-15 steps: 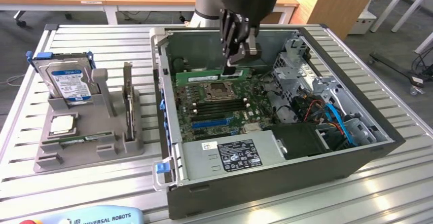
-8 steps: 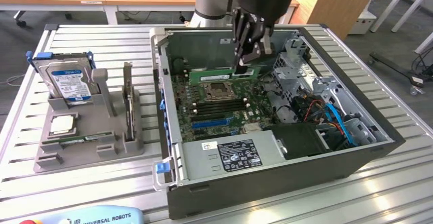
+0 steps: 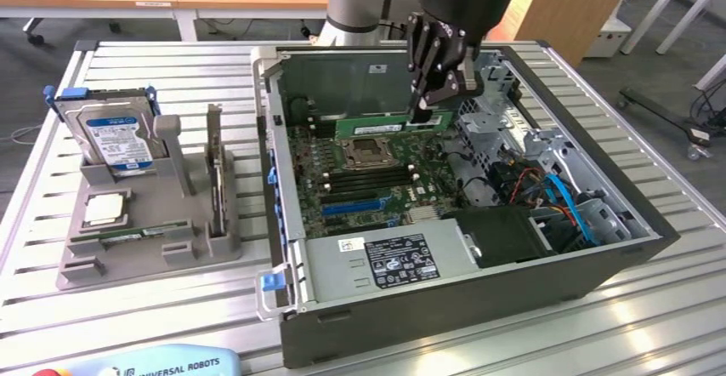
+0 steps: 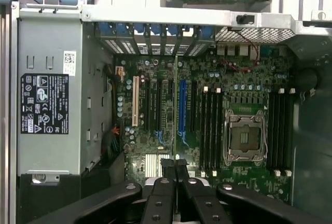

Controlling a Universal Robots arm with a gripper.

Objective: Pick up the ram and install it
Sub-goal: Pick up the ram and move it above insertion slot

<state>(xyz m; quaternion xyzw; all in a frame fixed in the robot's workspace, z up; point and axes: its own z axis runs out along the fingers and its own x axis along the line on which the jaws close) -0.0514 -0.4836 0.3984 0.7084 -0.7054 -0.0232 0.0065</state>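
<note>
The ram (image 3: 380,126) is a thin green stick with a white label. It hangs level inside the open computer case (image 3: 635,248), just beyond the empty processor socket (image 3: 369,151). My gripper (image 3: 422,117) reaches down from above and is shut on the ram near the end towards the exterior view's right. The black memory slots (image 3: 360,176) on the motherboard lie lengthwise in line with the stick. In the wrist view my gripper (image 4: 174,166) is pressed together high above the board, with the slots (image 4: 210,125) and socket (image 4: 244,137) below. The held stick is hard to make out there.
A grey stand (image 3: 148,261) on the exterior view's left holds a hard drive (image 3: 114,133), a silver processor chip (image 3: 104,208) and an upright card (image 3: 216,168). A power supply (image 3: 380,261), drive cage and cables crowd the near and right parts of the case.
</note>
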